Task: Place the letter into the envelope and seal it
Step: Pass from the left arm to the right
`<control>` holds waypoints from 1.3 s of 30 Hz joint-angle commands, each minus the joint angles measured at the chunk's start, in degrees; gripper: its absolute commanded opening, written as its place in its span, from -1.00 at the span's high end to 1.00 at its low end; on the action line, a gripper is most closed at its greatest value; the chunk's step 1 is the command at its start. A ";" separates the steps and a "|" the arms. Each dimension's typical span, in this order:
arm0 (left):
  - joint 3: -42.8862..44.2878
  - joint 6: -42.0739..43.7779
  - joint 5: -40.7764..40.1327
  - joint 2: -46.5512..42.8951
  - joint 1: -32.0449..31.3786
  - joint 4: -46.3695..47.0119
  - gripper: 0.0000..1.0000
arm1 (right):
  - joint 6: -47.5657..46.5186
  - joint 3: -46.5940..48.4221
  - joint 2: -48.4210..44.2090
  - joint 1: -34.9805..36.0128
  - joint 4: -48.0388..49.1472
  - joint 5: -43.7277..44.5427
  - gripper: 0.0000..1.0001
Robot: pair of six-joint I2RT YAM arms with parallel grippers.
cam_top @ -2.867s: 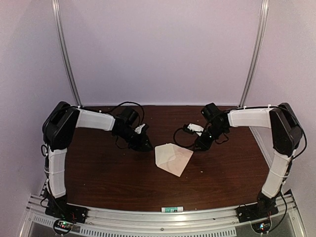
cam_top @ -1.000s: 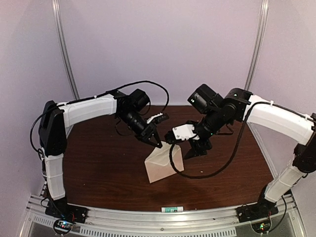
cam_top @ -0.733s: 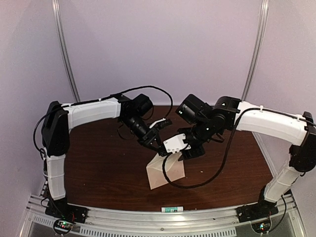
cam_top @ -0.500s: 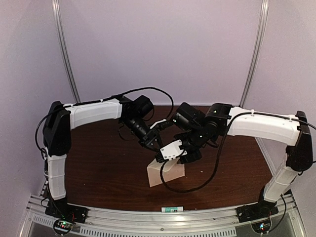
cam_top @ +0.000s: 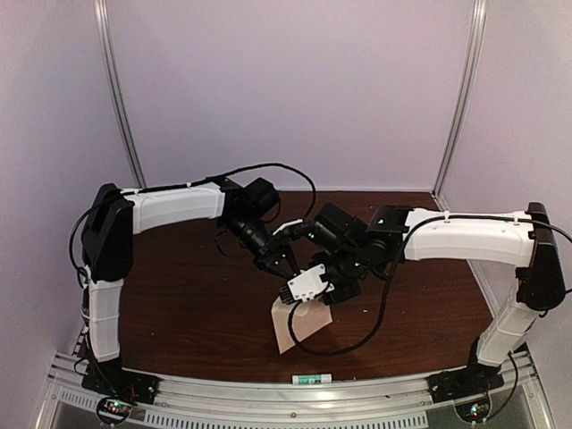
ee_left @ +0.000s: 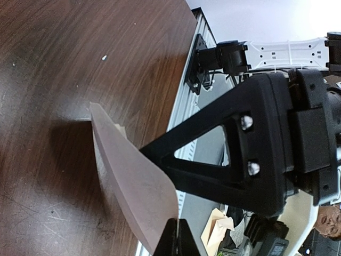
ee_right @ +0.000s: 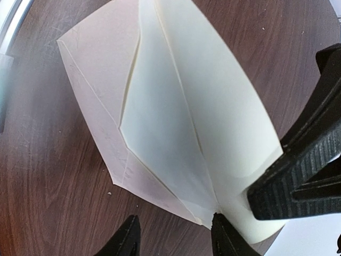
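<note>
The envelope (ee_right: 101,90) stands tilted on edge near the middle of the table (cam_top: 179,304), toward its near side. One low corner touches the wood and the rest is lifted clear. The left gripper (ee_left: 175,242) is clamped on its raised edge, and the right wrist view shows that gripper's ribbed finger biting a smooth cream layer (ee_right: 234,122) that curves away to the right. I cannot tell whether that layer is the letter or the envelope's own back, so the letter cannot be picked out apart from the splayed layers. The right gripper (ee_right: 176,237) hangs just beside the point where the layers meet, with its two fingertips spread apart and nothing between them. I judge the step in hand to be the right gripper taking hold of a single layer, so that the pocket opens or the pointed flap can be turned. To do this well, the left grip should stay firm and level, leaving the grounded corner on the table as a pivot so the paper does not swing. The right fingers should slide in from the near side along the diagonal seam and catch only the outer layer, not the whole stack. The two grippers are nearly touching, so the closing line should steer clear of the left finger. A black cable (cam_top: 362,332) hangs in a loop from the right arm over the paper and could snag it.
</note>
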 commanded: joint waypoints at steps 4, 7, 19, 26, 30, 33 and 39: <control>-0.04 -0.59 1.61 0.67 -0.46 1.50 1.00 | -0.09 -1.66 -0.63 1.55 3.30 1.65 0.09; -0.07 -0.87 1.06 0.86 -0.46 1.56 1.00 | -0.31 -1.81 -1.34 2.16 2.97 1.53 0.11; -0.66 5.32 -9.78 -0.94 -0.59 1.58 1.00 | 7.62 0.76 -6.63 -6.16 0.26 -9.23 0.01; -2.53 5.53 -11.11 -6.80 -1.91 8.06 1.00 | 18.22 2.25 -7.65 -15.11 0.56 -31.12 -0.08; -2.66 5.28 -13.62 -9.42 -2.45 10.69 1.00 | 20.25 2.40 -5.97 -15.16 0.56 -36.77 -0.08; -2.37 6.16 -15.72 -10.24 -2.81 10.79 1.00 | 20.67 3.20 -4.82 -15.25 -0.13 -39.77 -0.09; -3.30 6.16 -15.35 -11.03 -3.18 12.85 1.00 | 21.45 3.65 -4.10 -15.25 0.41 -41.00 0.00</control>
